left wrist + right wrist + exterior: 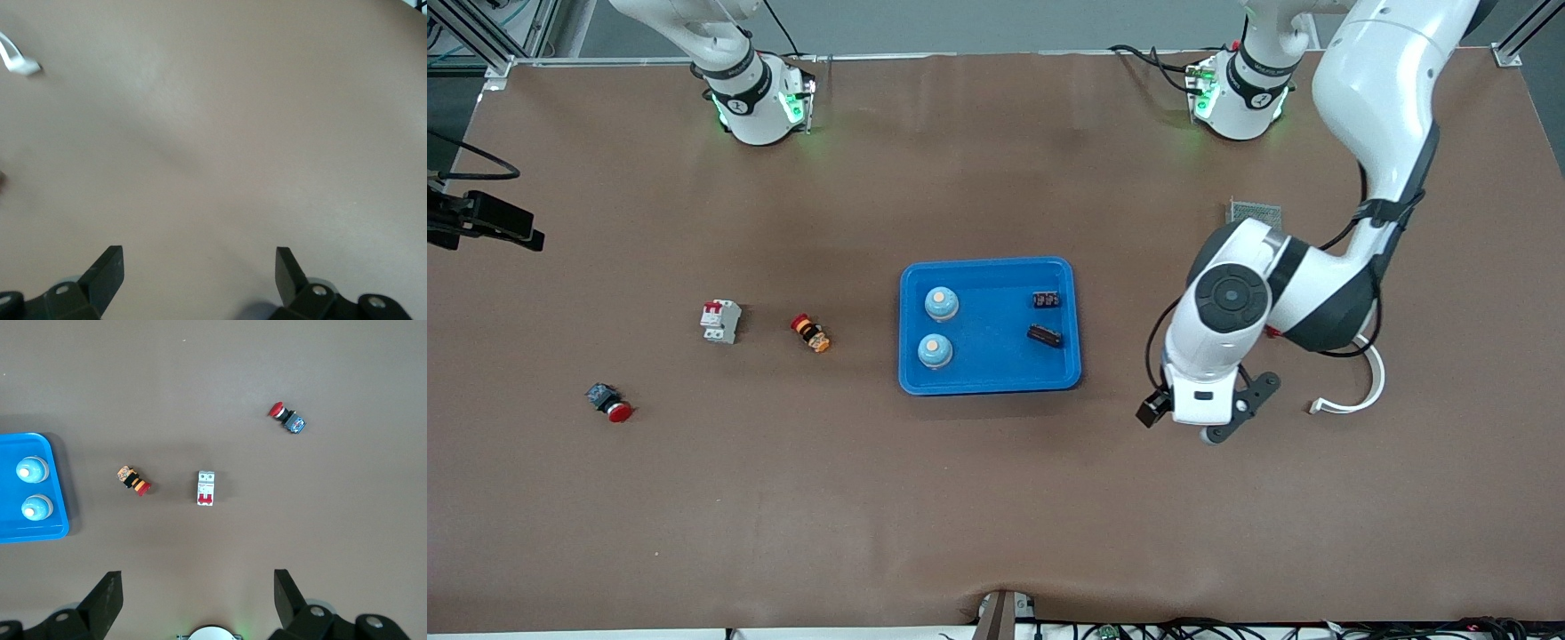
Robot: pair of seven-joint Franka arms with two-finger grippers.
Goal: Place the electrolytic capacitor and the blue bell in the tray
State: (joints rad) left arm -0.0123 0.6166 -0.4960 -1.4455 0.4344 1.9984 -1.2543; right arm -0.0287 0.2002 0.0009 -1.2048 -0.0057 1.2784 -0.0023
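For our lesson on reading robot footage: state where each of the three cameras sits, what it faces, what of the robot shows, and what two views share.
Front view: high across the table, facing both bases; shows both arms and the left gripper.
Left wrist view: looks down at the bare brown table; open left gripper shows.
Right wrist view: looks down; open right gripper shows.
Shared by front and right wrist: tray, white breaker.

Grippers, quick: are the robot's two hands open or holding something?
Left gripper: open, holding nothing, over bare table.
Right gripper: open, holding nothing.
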